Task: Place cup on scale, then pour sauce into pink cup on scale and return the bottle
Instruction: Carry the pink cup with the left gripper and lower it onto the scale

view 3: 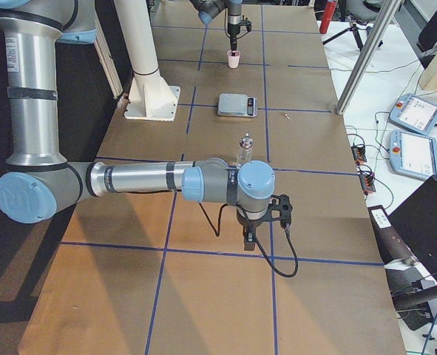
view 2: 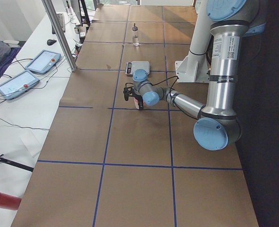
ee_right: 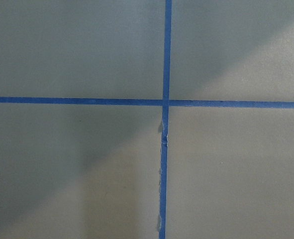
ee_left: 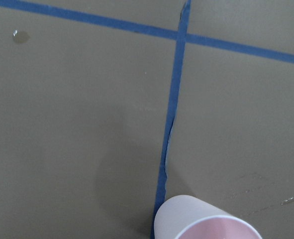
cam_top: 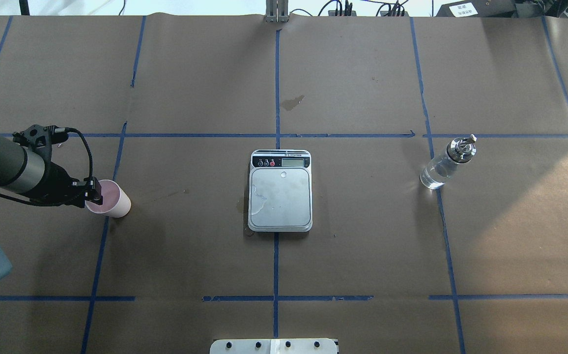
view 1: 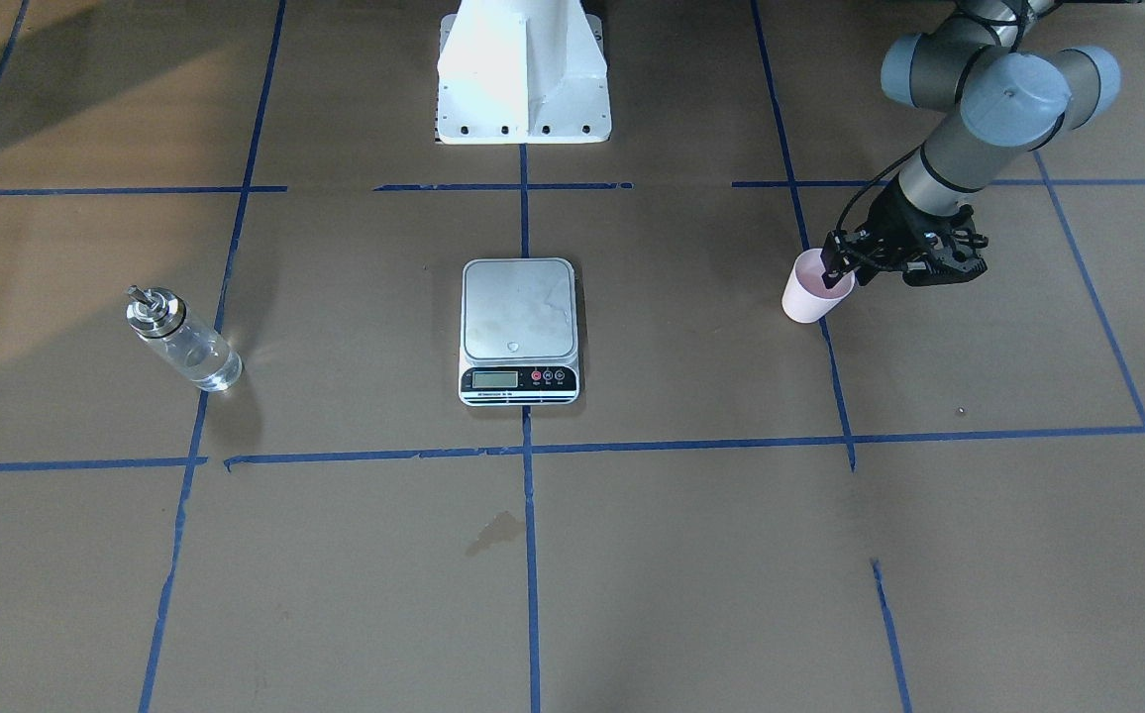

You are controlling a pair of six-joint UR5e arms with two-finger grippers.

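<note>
The cup [view 1: 814, 294] is over on the robot's left of the scale [view 1: 519, 330], well apart from it, mouth up and sitting on one of the blue tape [view 1: 838, 396] lines. I cannot tell whether its base is resting on the paper or just off it. The left gripper [view 1: 838, 269] comes down at the cup's rim with its fingers still apart and closing around the wall, one dark finger [view 1: 827, 280] dipping inside the pink mouth. In the left wrist view only the cup's side and rim show at the bottom edge, against the tape line.

The scale lies flat in the middle of the table [view 1: 691, 555], its steel plate bare and its black display strip turned away from the robot. Behind the scale, on the robot's side, stands the white pedestal [view 1: 523, 79].

On the robot's right of the scale, about as far out as the cup on the other side, the bottle [view 1: 182, 340] stands upright with its metal spout on top and the clear sauce [view 1: 204, 361] just visible in the glass. The right gripper [view 3: 248, 235] hangs over the table further out than the bottle from the scale, and I cannot tell whether its fingers are apart or together. Beyond the scale from the robot there is a small dark stain [view 1: 495, 532] on the paper.
</note>
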